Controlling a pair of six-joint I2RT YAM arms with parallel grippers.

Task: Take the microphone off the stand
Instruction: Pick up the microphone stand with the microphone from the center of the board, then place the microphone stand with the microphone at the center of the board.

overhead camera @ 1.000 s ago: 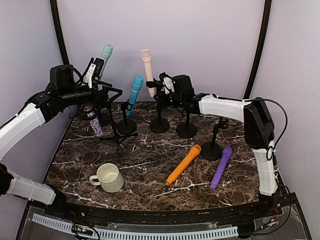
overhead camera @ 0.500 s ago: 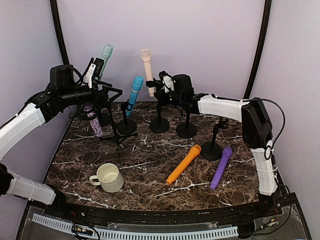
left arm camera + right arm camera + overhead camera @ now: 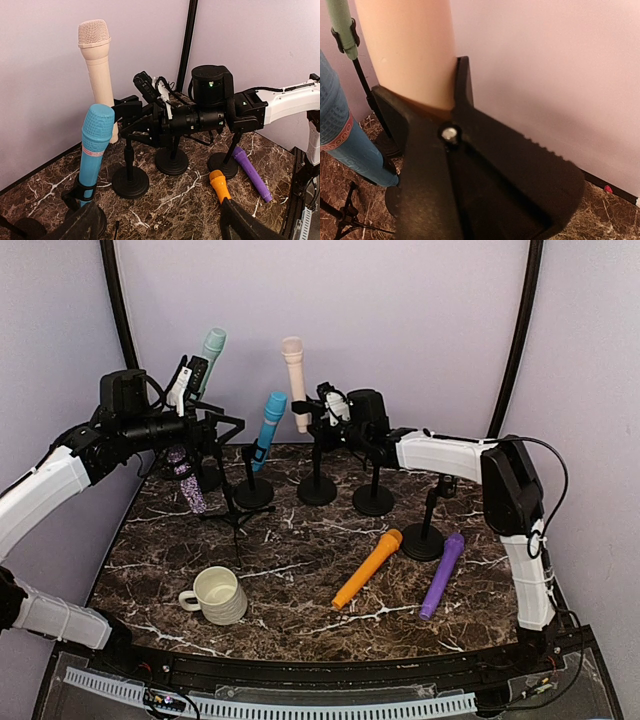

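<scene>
A peach microphone [image 3: 294, 380] stands upright in a clip on a black round-base stand [image 3: 318, 490] at the back middle. It also shows in the left wrist view [image 3: 100, 75] and the right wrist view [image 3: 405, 50]. My right gripper [image 3: 308, 418] reaches in from the right and is shut on the clip at the microphone's lower end, with the peach body beyond its fingers [image 3: 427, 100]. It also shows in the left wrist view [image 3: 125, 117]. My left gripper [image 3: 228, 428] hovers at the back left, open and empty, its fingers wide apart [image 3: 157, 220].
A blue microphone [image 3: 268, 425] and a teal one [image 3: 210, 350] sit in stands at the back left. A sparkly purple microphone [image 3: 185, 478] sits by a tripod. Two empty stands [image 3: 373, 498] [image 3: 425, 540] are at right. Orange [image 3: 367, 568] and purple [image 3: 442, 575] microphones lie flat. A mug [image 3: 217, 595] stands at the front left.
The right gripper has edged very slightly to the left at the peach microphone. The left arm has not moved.
</scene>
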